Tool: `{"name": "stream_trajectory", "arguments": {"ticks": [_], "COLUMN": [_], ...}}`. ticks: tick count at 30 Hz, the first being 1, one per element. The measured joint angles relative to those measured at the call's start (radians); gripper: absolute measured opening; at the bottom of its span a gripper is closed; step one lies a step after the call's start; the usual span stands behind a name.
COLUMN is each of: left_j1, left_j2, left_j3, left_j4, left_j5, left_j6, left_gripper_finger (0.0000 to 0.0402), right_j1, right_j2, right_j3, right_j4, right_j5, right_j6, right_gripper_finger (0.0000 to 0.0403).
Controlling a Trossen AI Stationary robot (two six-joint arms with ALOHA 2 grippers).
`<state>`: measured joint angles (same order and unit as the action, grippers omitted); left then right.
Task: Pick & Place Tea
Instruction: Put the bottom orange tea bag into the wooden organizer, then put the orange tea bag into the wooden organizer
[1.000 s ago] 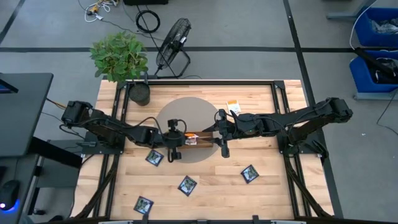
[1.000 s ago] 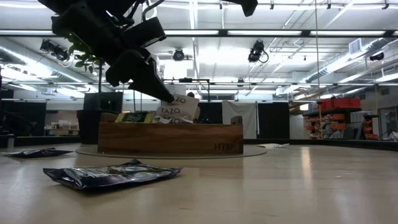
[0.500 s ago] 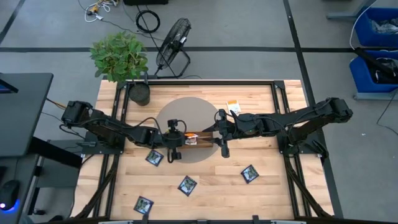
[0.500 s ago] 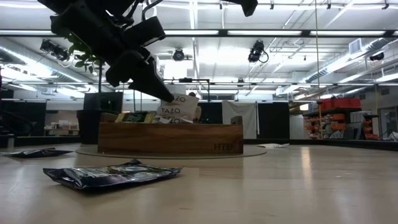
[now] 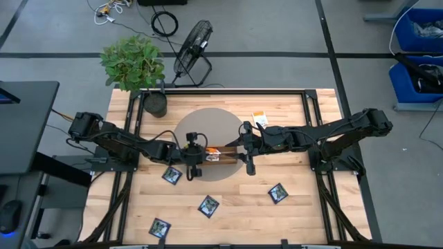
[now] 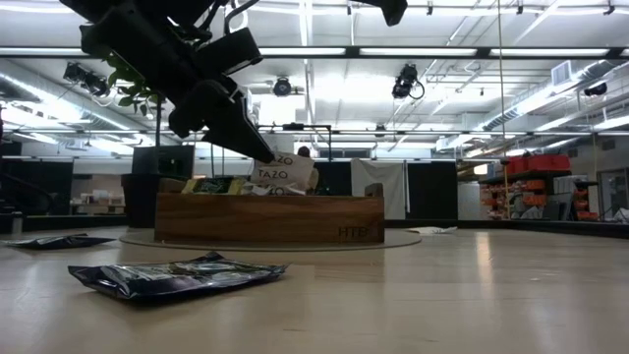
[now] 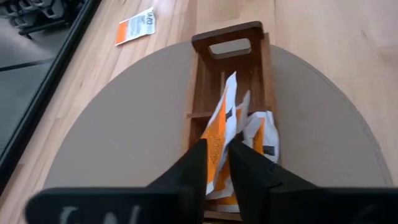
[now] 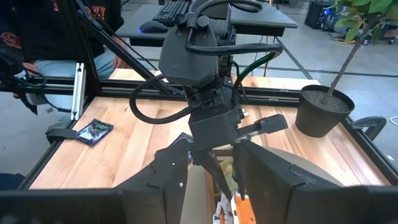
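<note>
My left gripper (image 6: 263,152) (image 7: 222,158) (image 5: 201,155) hangs over the long brown wooden tray (image 6: 270,218) (image 7: 227,81) and is opening around an orange-and-white tea sachet (image 6: 283,172). More sachets (image 7: 260,132) stand in the tray's compartments. My right gripper (image 8: 217,180) (image 5: 244,153) is open above the tray's right end and touches nothing. Several dark navy sachets (image 5: 172,175) (image 5: 208,205) (image 5: 277,193) lie flat on the near half of the table. One orange sachet (image 5: 259,120) lies flat toward the far edge. My left gripper is releasing the orange-and-white sachet from between its two fingers at the upper edge (image 7: 216,144). The fingers (image 6: 236,123) slant down at it from above and from the table's left. The sachet is tilted below them, its lower part (image 6: 278,189) down among the sachets in the tray.
The tray sits on a round grey mat (image 5: 208,131) at the table's middle. A potted plant (image 5: 156,104) stands at the far left corner. A navy sachet (image 6: 177,275) lies close to the low camera. A person (image 8: 37,37) sits beyond the table.
The sachet at my left gripper has tipped a little and sunk slightly toward the tray. Both arms have otherwise kept still.
</note>
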<state>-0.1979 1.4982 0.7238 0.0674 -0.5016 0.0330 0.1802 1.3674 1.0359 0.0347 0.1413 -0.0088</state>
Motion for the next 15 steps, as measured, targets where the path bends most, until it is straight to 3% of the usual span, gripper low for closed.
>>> {"name": "stream_trajectory", "arguments": {"ticks": [15], "left_j1": [-0.010], "left_j2": [-0.061], "left_j3": [0.000], "left_j4": [0.017], "left_j5": [-0.019], "left_j6": [0.024], "left_gripper_finger": [0.0153], "right_j1": [-0.002], "right_j2": [0.000], "right_j3": [0.000], "right_j4": [-0.002], "right_j5": [0.000], "right_j6": [-0.041], "right_gripper_finger": [0.0153]}}
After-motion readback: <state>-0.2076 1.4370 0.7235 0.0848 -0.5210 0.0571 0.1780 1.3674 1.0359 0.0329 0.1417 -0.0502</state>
